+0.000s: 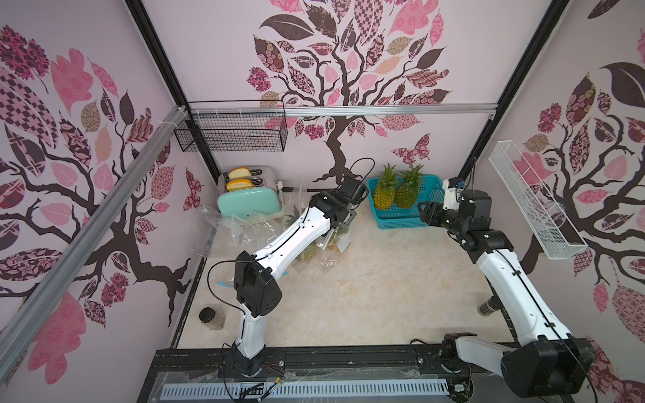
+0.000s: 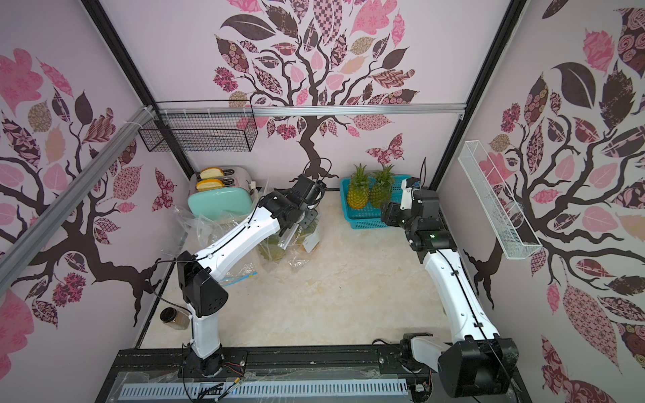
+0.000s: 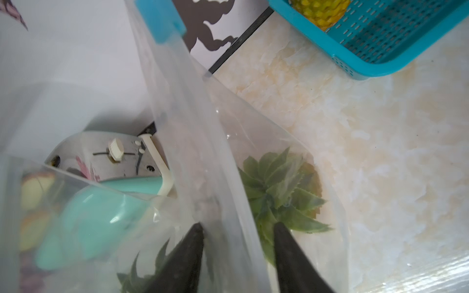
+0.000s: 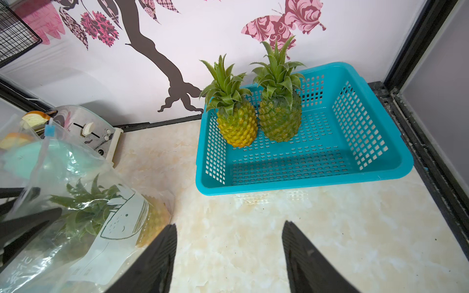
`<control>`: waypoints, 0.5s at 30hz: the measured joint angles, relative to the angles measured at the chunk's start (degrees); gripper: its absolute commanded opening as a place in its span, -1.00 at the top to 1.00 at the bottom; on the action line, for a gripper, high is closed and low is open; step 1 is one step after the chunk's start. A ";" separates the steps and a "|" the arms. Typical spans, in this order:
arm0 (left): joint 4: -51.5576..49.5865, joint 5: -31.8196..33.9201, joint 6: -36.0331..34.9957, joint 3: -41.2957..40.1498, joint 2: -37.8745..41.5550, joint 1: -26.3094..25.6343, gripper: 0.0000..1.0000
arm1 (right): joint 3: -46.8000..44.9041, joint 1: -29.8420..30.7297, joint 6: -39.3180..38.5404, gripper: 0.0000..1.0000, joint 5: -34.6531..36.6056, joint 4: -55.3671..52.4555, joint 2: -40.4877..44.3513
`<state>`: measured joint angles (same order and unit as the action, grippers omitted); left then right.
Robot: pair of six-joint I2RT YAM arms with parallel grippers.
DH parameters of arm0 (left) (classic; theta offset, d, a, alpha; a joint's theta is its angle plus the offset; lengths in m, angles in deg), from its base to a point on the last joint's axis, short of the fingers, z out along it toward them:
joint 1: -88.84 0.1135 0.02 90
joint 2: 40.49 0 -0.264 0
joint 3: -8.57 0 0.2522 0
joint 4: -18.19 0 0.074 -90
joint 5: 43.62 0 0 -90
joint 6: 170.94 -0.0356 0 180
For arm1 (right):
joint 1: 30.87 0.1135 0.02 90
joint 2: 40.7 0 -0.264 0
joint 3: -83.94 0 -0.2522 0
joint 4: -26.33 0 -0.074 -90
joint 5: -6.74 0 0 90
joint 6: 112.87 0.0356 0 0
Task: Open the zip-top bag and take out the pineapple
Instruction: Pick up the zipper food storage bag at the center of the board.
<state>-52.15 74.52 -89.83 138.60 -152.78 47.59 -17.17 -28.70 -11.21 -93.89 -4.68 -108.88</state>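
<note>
The clear zip-top bag (image 2: 296, 240) stands upright on the marble table beside the toaster, its blue slider (image 3: 162, 20) at one end of the top edge. Inside it is the pineapple (image 3: 281, 187), green crown up, also visible through the printed film in the right wrist view (image 4: 88, 205). My left gripper (image 3: 238, 225) is open at the bag's mouth. Its jaws straddle one wall of film with a gap on each side, one finger next to the crown. My right gripper (image 4: 229, 227) hangs open over bare table in front of the basket, holding nothing.
A teal basket (image 1: 401, 223) at the back right holds two more pineapples (image 1: 384, 197) (image 1: 406, 195). A mint toaster (image 1: 249, 202) with bread stands at the back left, and loose clear bags (image 1: 241, 226) lie beside it. A jar (image 1: 212, 318) stands at the front left.
</note>
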 measured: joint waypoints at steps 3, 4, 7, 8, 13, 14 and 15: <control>0.35 1.07 -0.59 0.55 0.00 0.00 1.00 | -0.13 0.00 0.17 -0.35 -0.28 0.22 0.02; 0.55 1.03 -0.83 0.68 0.07 0.00 1.00 | -0.15 0.00 0.20 -0.35 -0.37 0.24 0.02; 0.48 -0.17 -2.32 0.70 0.74 0.00 1.00 | -0.15 0.00 0.35 -0.34 -0.83 0.31 0.02; 0.39 -0.92 -2.99 0.70 1.09 0.00 1.00 | -0.15 0.00 0.37 -0.34 -1.18 0.31 0.02; -1.16 -9.35 -8.13 0.33 5.64 0.02 1.00 | -0.48 0.00 0.28 -0.35 -3.23 0.44 0.33; -1.46 -11.26 -9.22 0.00 6.78 0.00 1.00 | -0.74 0.00 0.13 -0.34 -3.58 0.52 0.50; -1.84 -13.55 -10.51 -0.52 8.24 0.00 1.00 | -1.11 0.00 0.00 -0.34 -4.00 0.52 0.72</control>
<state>-53.99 60.97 -100.34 138.08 -144.54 47.59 -18.29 -28.70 -11.21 -97.89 -4.16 -108.16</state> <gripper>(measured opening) 0.047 0.672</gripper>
